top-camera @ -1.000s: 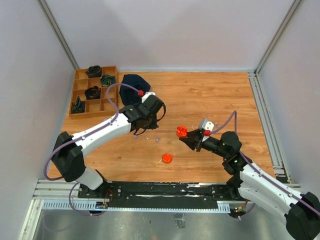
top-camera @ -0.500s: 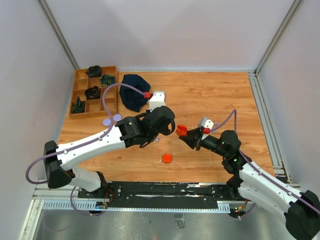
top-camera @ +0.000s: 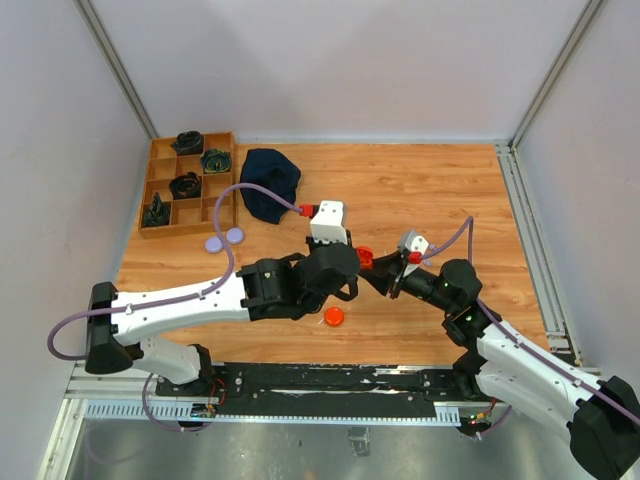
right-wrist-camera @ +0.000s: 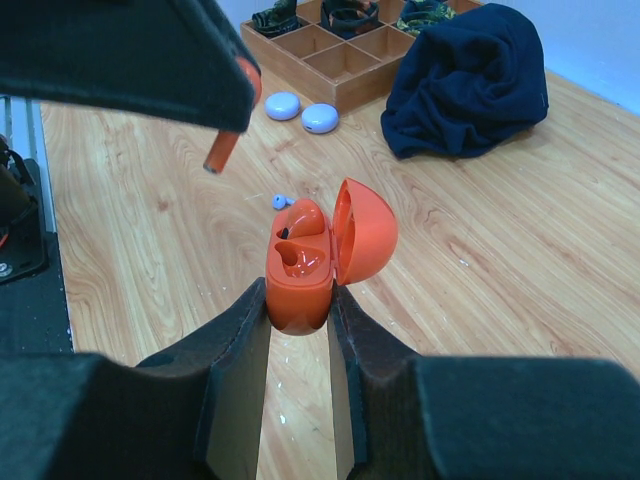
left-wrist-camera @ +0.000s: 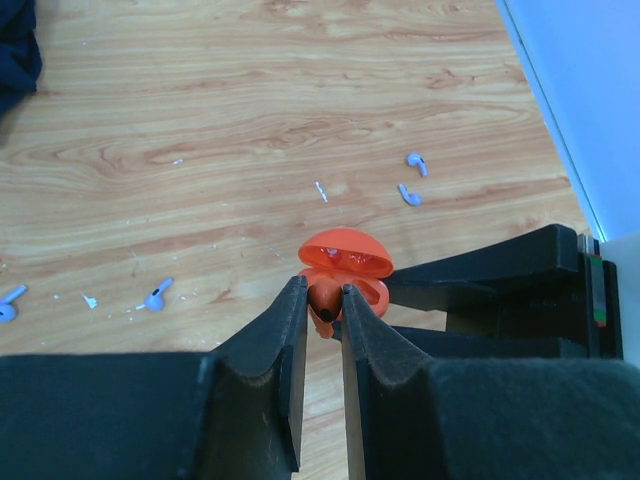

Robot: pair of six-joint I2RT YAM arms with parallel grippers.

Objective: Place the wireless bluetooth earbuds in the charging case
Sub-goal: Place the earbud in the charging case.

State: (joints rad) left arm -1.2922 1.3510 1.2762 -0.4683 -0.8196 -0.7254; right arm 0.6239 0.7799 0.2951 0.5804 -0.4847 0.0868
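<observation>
Orange earbud (right-wrist-camera: 222, 152) hangs stem-down from left fingers (left-wrist-camera: 280, 340) near open case (right-wrist-camera: 300, 270).

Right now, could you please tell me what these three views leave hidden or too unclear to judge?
- Top view: the left claw and its orange earbud, hidden under the left wrist.
- Right wrist view: whether the orange case already holds a bud; orange on orange.
- Left wrist view: the case's lower half, behind the left claw's fingers.
- Top view: the tray's dark contents, too small.
</observation>
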